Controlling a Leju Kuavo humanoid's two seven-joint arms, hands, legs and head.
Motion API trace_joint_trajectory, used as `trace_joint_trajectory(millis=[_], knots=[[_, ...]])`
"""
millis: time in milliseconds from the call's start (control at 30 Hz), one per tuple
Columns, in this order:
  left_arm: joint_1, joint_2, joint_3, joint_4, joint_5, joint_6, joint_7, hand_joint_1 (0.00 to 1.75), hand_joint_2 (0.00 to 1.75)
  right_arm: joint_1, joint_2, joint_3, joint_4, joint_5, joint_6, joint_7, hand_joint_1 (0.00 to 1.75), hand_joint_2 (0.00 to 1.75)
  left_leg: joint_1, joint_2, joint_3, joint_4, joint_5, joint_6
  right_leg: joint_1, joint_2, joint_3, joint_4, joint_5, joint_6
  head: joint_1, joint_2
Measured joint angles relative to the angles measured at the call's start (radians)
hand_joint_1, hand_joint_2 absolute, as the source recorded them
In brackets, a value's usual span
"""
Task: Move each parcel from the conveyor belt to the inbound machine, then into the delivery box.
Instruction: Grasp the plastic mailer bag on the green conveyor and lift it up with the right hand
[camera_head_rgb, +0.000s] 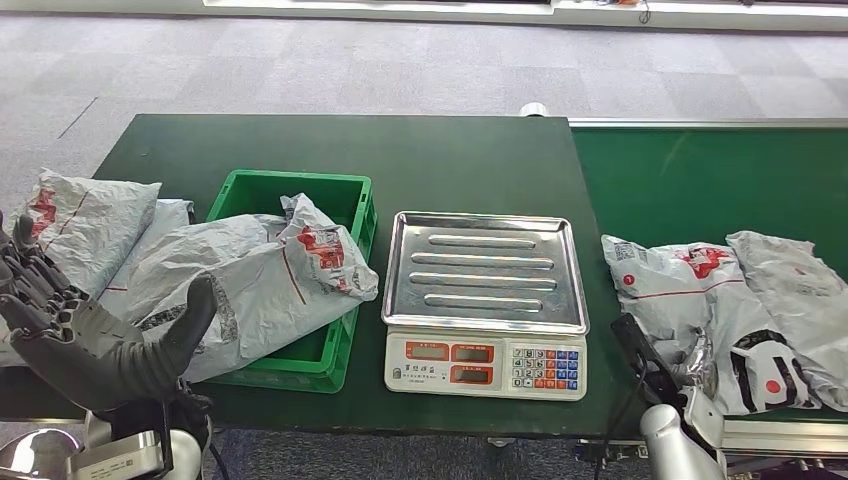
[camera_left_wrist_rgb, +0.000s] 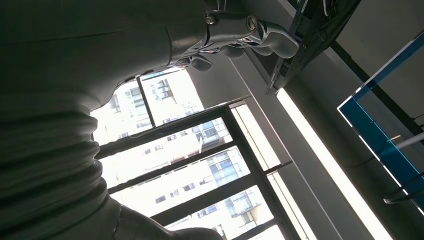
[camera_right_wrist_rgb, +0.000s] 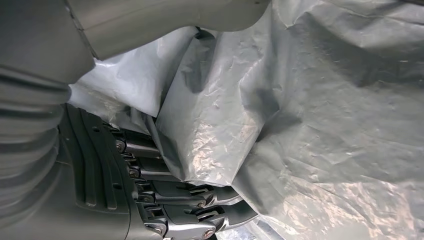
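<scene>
The robot's right hand (camera_right_wrist_rgb: 150, 200) lies against grey parcels (camera_head_rgb: 720, 300) heaped on the green conveyor belt (camera_head_rgb: 700, 180), its dark fingers (camera_right_wrist_rgb: 200, 192) curled under a fold of the plastic wrap; whether they actually grip it cannot be told. The left hand (camera_head_rgb: 70, 330) is raised at the tabletop's (camera_head_rgb: 400, 160) near left corner, fingers spread and holding nothing, just beside more parcels (camera_head_rgb: 250, 270) spilling over the green delivery box (camera_head_rgb: 330, 360). Between box and belt, the steel-trayed scale (camera_head_rgb: 485, 300) stands bare.
</scene>
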Motion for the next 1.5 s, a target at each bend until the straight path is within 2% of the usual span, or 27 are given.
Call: trace_joint_trajectory(millis=[67,100,200,233,600,733,933,1033,1167,1267,1367,1500], knots=[[-0.001,0.000,0.000,0.001,0.000,0.000,0.000,0.00,1.75,0.000,0.000,0.004,0.000,0.017,0.003,0.022,0.00,1.75,0.000,0.000,0.000,0.000,0.000,0.000,0.000,0.000,0.000,0.000,0.000,0.000,0.000,0.000],[-0.002,0.000,0.000,0.003,-0.001,0.000,0.001,0.00,1.75,0.000,0.000,0.007,0.001,0.035,0.007,0.043,0.07,1.75,0.000,0.000,0.000,0.000,0.000,0.000,0.000,0.001,0.000,0.000,0.000,0.000,0.000,0.000],[-0.011,-0.002,0.000,0.007,-0.010,-0.001,0.007,0.00,1.75,0.000,0.000,0.017,0.014,0.098,0.043,0.119,1.37,1.75,0.000,0.000,0.000,0.000,0.000,0.000,0.000,0.001,0.000,0.000,0.000,0.000,0.000,0.000],[-0.014,-0.002,0.000,0.008,-0.014,-0.001,0.010,0.00,1.75,0.000,-0.001,0.019,0.020,0.112,0.054,0.134,1.75,1.75,0.000,0.000,0.000,0.000,0.000,0.000,0.000,0.000,0.000,0.000,0.000,0.000,0.000,0.000],[-0.013,-0.002,0.000,0.009,-0.018,0.012,0.014,0.00,1.75,-0.004,-0.001,0.034,0.035,0.140,0.058,0.146,1.75,1.75,0.000,0.000,0.001,0.000,0.000,0.000,0.000,0.001,0.001,0.000,0.000,0.000,0.000,0.000],[0.010,0.000,0.004,-0.004,-0.030,0.046,0.024,0.00,1.75,0.001,0.003,0.049,0.014,0.198,0.001,0.205,1.75,1.75,0.000,-0.001,0.002,0.000,0.000,0.000,0.000,-0.001,0.003,0.000,0.000,0.000,0.000,0.000],[0.050,0.000,0.007,-0.039,-0.052,0.051,0.037,0.00,1.75,0.086,0.032,0.060,-0.235,0.229,-0.084,0.286,1.75,1.75,0.000,-0.004,0.001,0.000,0.000,0.001,-0.001,-0.003,0.003,0.000,-0.001,0.001,0.000,0.000],[0.064,-0.003,0.007,-0.051,-0.054,0.051,0.039,0.00,1.75,0.146,0.032,0.081,-0.411,0.229,-0.168,0.374,1.75,1.75,0.000,-0.005,0.000,0.000,0.000,0.001,-0.001,-0.004,0.003,0.000,-0.002,0.002,0.000,0.000],[0.074,-0.009,0.007,-0.061,-0.054,0.051,0.040,0.00,1.75,0.212,0.028,0.090,-0.602,0.230,-0.279,0.407,1.75,1.75,0.000,-0.005,0.000,0.000,-0.001,0.002,-0.002,-0.003,0.003,0.000,-0.002,0.003,0.000,0.000],[0.079,-0.015,0.007,-0.065,-0.057,0.051,0.041,0.00,1.75,0.253,0.025,0.090,-0.720,0.230,-0.368,0.397,1.75,1.75,-0.001,-0.004,0.001,0.000,-0.002,0.002,-0.002,-0.003,0.003,0.000,-0.003,0.004,0.000,0.000],[0.081,-0.018,0.007,-0.067,-0.060,0.051,0.041,0.00,1.75,0.278,0.024,0.089,-0.798,0.230,-0.396,0.378,1.75,1.75,-0.001,-0.004,0.001,0.000,-0.002,0.002,-0.003,-0.002,0.003,0.000,-0.003,0.004,0.000,0.000],[0.081,-0.023,0.007,-0.067,-0.066,0.051,0.041,0.00,1.75,0.295,0.039,0.063,-0.878,0.230,-0.445,0.266,1.75,1.75,-0.001,-0.004,0.001,0.000,-0.002,0.002,-0.003,-0.002,0.003,0.000,-0.002,0.004,0.000,0.000]])
